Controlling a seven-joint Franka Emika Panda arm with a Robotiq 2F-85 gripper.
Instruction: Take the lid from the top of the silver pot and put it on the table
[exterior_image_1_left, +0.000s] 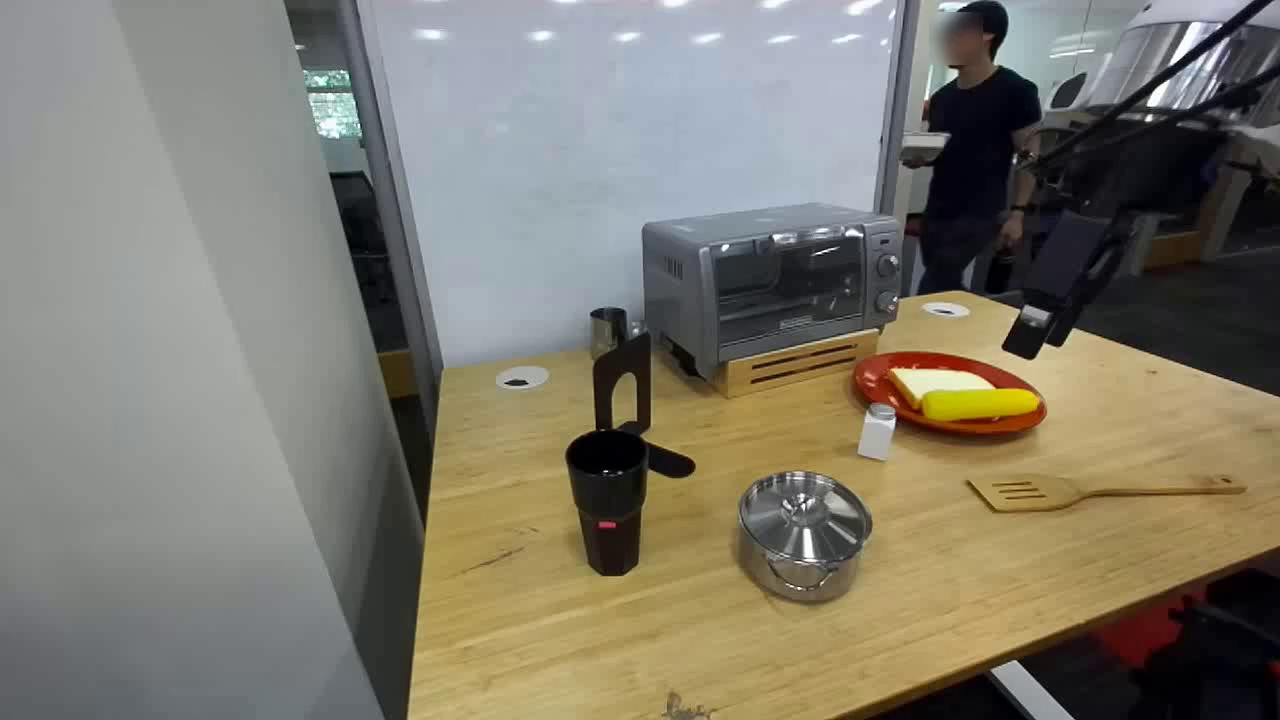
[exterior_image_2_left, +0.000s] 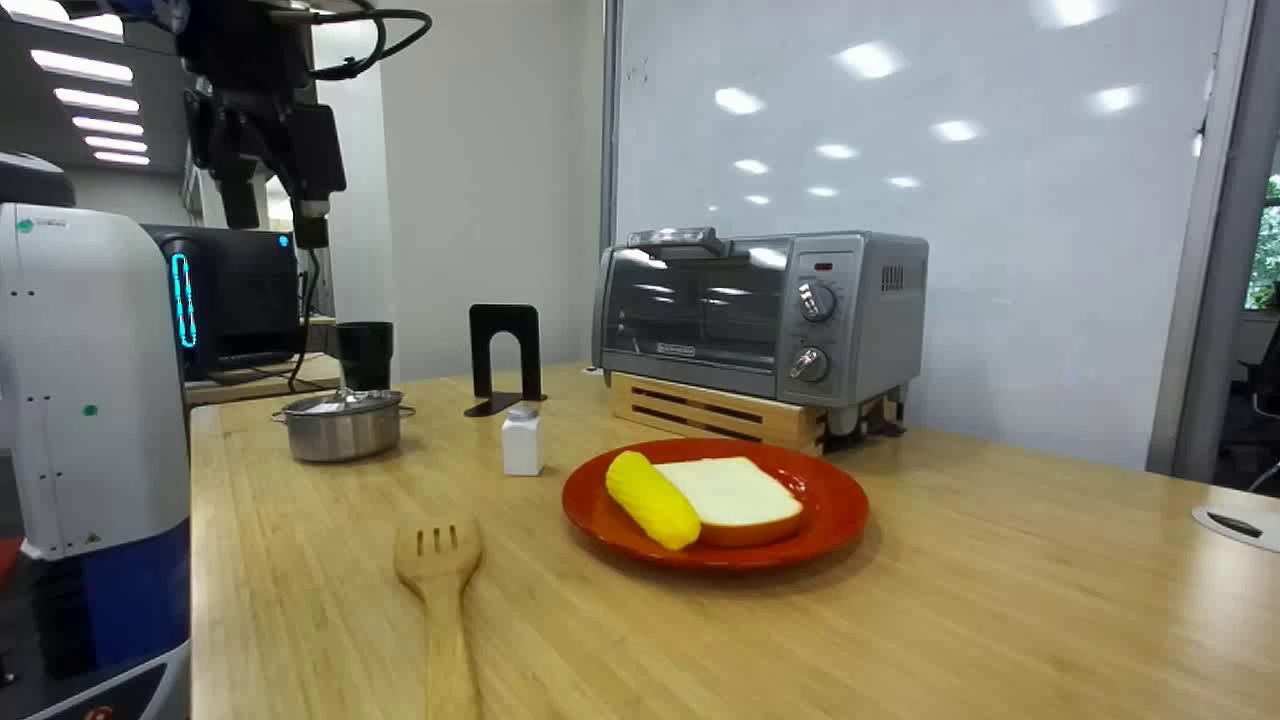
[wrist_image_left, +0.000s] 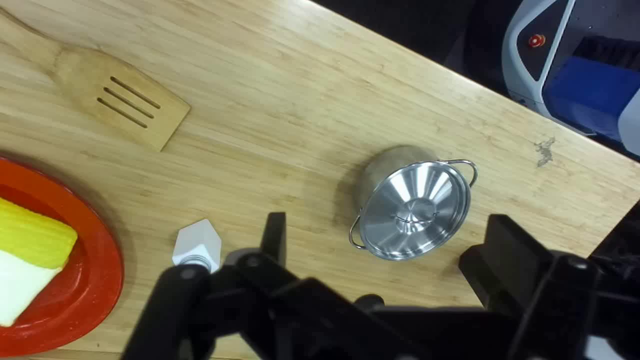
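1. The lid (exterior_image_1_left: 803, 515) sat on top of the silver pot (exterior_image_2_left: 343, 432), which stood upright on the table (exterior_image_1_left: 540, 640).
2. The fingers (wrist_image_left: 515, 260) were spread wide, holding nothing, higher than the silver pot and well apart from it.
3. By its look, the lid was thin steel: probably light and stiff, hard to break, and slippery at its polished rim.
4. The best hold was likely the small grip (wrist_image_left: 415, 220) at the lid's centre; its rim sat too close to the silver pot's edge to pinch easily.
5. Being round, the lid had no long axis; its shiny face pointed up.
6. The small grip looked like a slim loop; in the wrist view it ran roughly from one finger's side to the other's, somewhat askew to the line of the silver pot's side handles (wrist_image_left: 474, 169).
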